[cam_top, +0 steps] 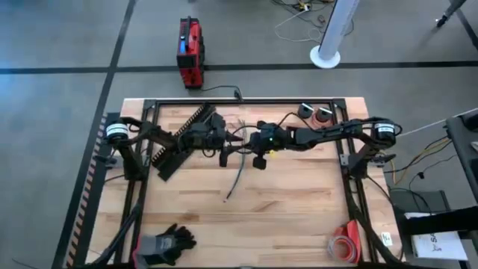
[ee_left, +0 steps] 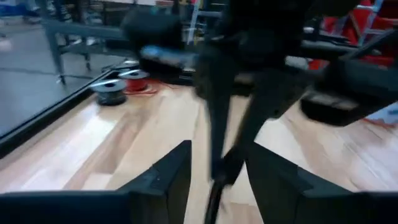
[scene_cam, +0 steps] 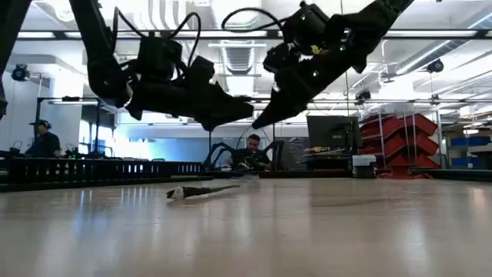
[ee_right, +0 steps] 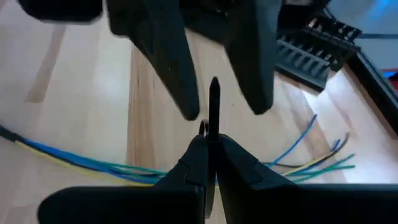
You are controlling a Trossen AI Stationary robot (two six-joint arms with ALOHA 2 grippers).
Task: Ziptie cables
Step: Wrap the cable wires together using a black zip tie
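Both dark arms meet above the middle of the pale wooden plank table [cam_top: 299, 209]. The right gripper [ee_right: 208, 146] is pinched tight on a thin black plastic strip [ee_right: 214, 102], apparently a zip tie, which stands up between its fingertips. The left gripper [ee_right: 214, 93] faces it with its two dark tapered fingers [ee_right: 171, 62] spread, one on each side of the strip's free end; in the left wrist view the same strip [ee_left: 219, 177] passes between the left arm's own fingers.

The cables [ee_right: 155, 171], a loose bundle of thin blue, green, yellow and grey insulated wires, lie flat on the table under the two grippers, fanned apart at one end [ee_right: 323, 158]. In the high view they show as a thin dark line [cam_top: 237, 179] running from the grippers toward the near edge of the table. Neither gripper touches them.

Handling, as a judgement: the wires look light, limp and slippery, so they would likely sag and splay if lifted by one end; the gathered stretch away from the fan seems the best place to grip and tie. The strip is springy and could flick out of a loose pinch.

A long black comb-toothed slotted strip [cam_top: 183, 134] lies beside the left arm. Blur in the left wrist view hides finer detail.
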